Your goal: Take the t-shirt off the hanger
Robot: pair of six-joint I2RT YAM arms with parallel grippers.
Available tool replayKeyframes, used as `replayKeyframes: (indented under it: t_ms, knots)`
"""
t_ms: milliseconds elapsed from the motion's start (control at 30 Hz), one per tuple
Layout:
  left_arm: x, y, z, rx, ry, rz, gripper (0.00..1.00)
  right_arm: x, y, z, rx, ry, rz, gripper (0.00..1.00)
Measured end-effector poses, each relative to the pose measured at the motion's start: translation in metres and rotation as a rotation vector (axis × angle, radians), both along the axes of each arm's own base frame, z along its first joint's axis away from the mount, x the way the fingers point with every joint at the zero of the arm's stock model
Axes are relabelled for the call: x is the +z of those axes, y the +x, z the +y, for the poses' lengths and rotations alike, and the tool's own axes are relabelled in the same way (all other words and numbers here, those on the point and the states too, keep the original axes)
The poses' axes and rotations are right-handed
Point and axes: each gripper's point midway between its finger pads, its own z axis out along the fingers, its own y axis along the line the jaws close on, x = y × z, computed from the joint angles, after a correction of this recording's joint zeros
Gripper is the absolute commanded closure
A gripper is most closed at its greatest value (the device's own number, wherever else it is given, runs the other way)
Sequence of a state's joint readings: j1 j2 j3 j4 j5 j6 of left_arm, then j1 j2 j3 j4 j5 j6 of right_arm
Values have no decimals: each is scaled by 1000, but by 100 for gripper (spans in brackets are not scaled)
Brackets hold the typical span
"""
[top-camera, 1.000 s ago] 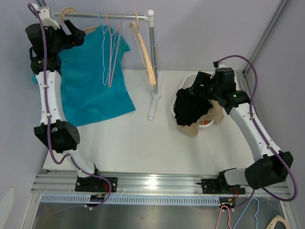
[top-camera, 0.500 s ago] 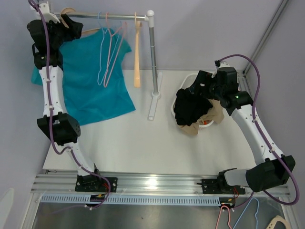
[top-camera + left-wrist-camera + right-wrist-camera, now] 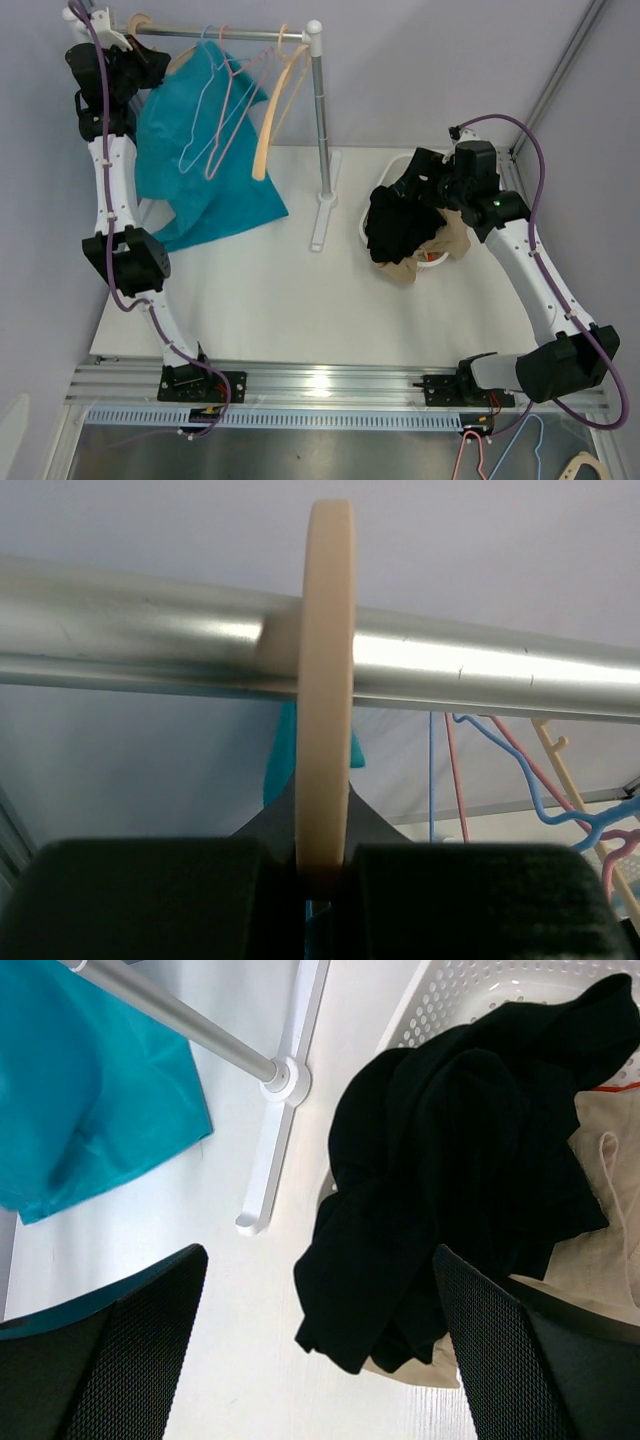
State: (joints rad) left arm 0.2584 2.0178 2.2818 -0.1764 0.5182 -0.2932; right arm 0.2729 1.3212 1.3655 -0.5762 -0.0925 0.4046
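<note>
Arms: left raised to rail [image 3: 520, 675], left fingers [image 3: 150, 900] clamped on hanger [image 3: 328, 680] | right over basket [image 3: 480, 985], right fingers [image 3: 100, 1360] wide

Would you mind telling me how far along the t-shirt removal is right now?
Done: the left gripper has its jaws shut on the beige hanger hook where it sits over the rail. In hand: that grip only; the hook is not yet lifted off. Left: the teal t-shirt is still draped on that hanger, and the right gripper hangs open above the laundry basket, away from it.
</note>
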Motion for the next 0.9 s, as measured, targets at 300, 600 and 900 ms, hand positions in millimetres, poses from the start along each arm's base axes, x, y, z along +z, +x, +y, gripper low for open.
replayKeyframes:
  t_ms: [300, 600, 900]
  knots:
    - [28, -22, 1, 79, -24, -8, 99, 1, -3, 7, 25, 12, 3, 1]
    - [104, -108, -18, 264, 13, -93, 99, -2, -15, 30, 106, 4, 1, 1]
    - [70, -163, 14, 593, -25, 39, 99, 31, -70, 121, 479, 26, -90, 1]
